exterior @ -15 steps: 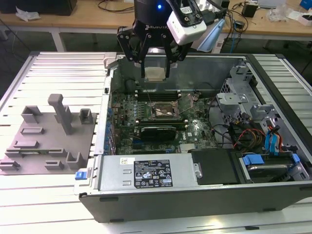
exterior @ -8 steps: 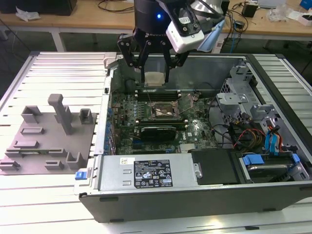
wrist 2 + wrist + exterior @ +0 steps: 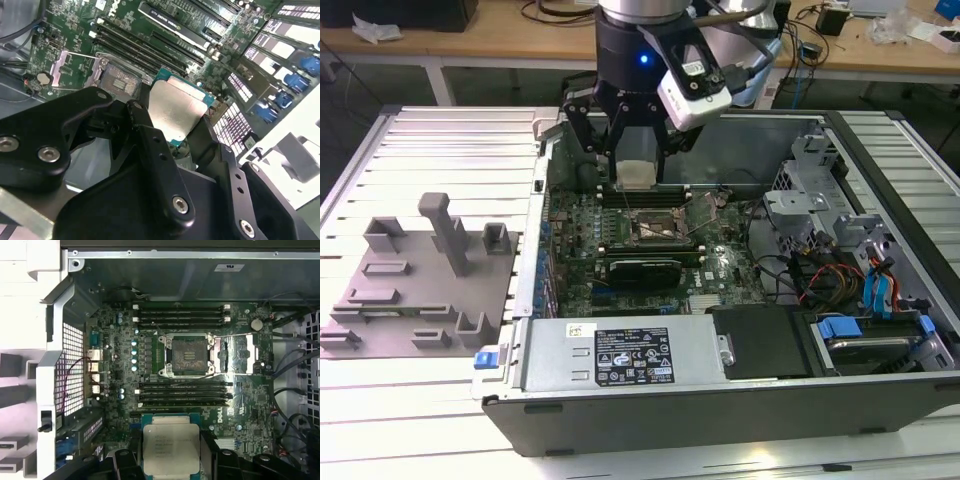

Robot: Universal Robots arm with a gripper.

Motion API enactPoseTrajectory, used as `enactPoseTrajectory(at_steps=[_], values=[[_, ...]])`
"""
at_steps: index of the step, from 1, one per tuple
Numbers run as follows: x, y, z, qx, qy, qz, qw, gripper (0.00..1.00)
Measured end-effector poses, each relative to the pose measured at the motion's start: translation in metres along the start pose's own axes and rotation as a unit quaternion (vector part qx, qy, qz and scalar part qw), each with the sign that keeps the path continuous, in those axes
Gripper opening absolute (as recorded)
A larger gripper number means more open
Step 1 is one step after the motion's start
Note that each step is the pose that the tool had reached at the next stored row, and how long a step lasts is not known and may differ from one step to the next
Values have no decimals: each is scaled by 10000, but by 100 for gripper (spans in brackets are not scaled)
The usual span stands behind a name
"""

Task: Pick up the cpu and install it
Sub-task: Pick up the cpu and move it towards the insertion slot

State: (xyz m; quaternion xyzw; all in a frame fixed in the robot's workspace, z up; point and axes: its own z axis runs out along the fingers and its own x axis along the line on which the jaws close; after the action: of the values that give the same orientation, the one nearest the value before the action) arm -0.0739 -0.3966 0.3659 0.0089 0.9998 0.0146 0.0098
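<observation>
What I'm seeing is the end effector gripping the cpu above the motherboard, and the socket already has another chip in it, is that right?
Not quite. The socket is empty: the first wrist view shows its bare contacts with no chip in it. The rest stands: the end effector is shut on the cpu above the motherboard.

I see open computer case (image 3: 740, 418) on slatted table (image 3: 420, 420) | green motherboard (image 3: 115, 365) inside it | silver power supply (image 3: 552, 362) along its near wall | grey tray (image 3: 395, 300) beside case, exterior view's left
</observation>
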Motion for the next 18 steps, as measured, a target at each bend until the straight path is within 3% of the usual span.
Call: enactPoseTrajectory(at_steps=[10,18], values=[[-56,151,148,0,23,1,10000,55],[-70,214,217,0,32,1,10000,55]])
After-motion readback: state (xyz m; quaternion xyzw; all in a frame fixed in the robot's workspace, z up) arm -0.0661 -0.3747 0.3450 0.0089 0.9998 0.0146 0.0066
